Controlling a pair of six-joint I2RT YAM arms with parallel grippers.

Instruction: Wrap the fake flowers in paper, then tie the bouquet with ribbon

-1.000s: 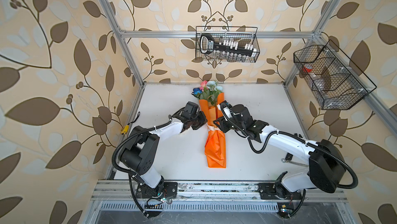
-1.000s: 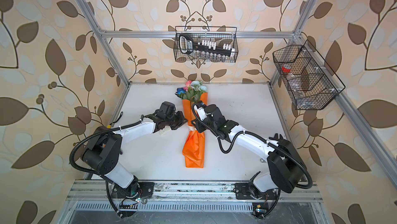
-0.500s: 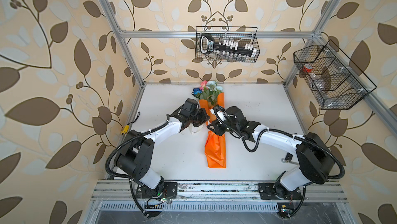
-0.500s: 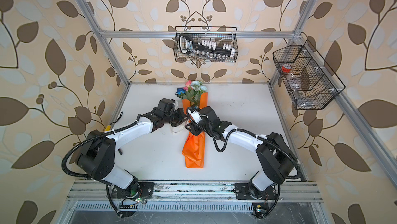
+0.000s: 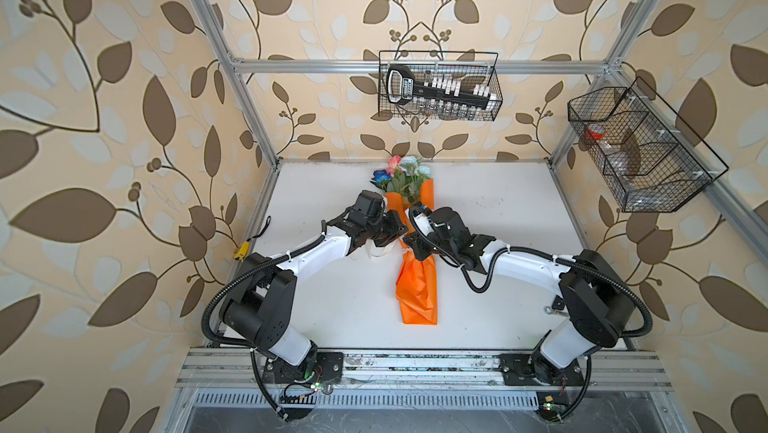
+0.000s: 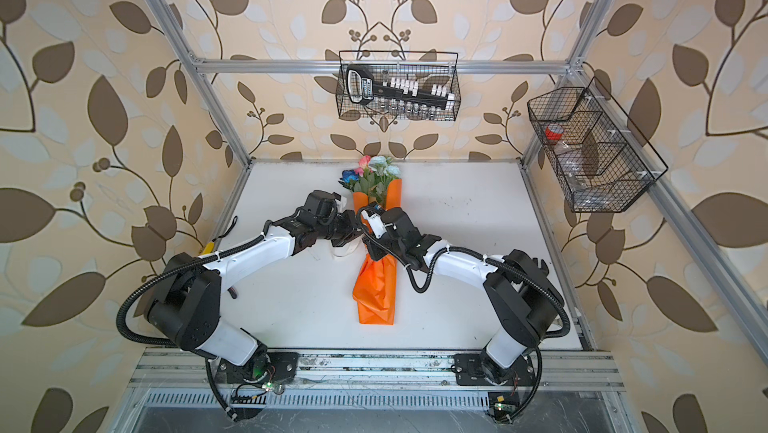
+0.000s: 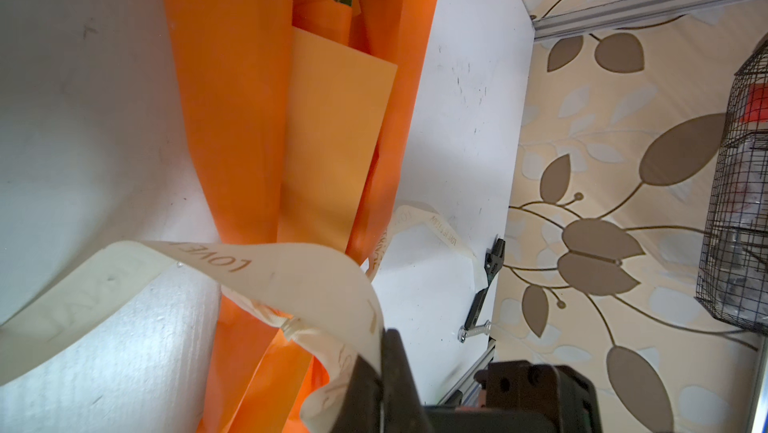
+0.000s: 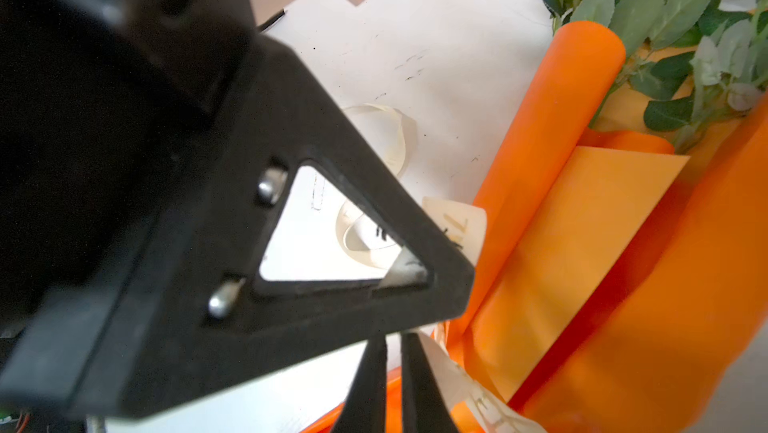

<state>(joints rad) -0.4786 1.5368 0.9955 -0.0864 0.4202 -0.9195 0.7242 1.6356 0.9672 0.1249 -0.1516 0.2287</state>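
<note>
Lying flat, bouquet [image 5: 417,289], left fingers [image 7: 392,372] beside it clamped on ribbon [image 7: 270,269], right fingers [image 8: 365,389] over it, grip unclear

A robot lab cell: aluminium frame [image 5: 311,66], leaf-print wallpaper [image 5: 104,140], hanging wire basket [image 5: 415,117].

In the right wrist view the left tool [image 8: 453,285] looms blurred, blocking much of the tabletop [image 8: 436,57]. Lettering on the ribbon [image 8: 478,395] reads 'LOVE' in the left wrist view. In both top views the right arm [image 5: 440,235] covers the middle of the bouquet [image 5: 417,285].

Both arms extended inward, wrists nearly meeting. Left end effector [image 7: 380,354] clamped on ribbon [image 7: 266,269]. Right end effector [image 8: 395,341]: jaws almost together.
</note>
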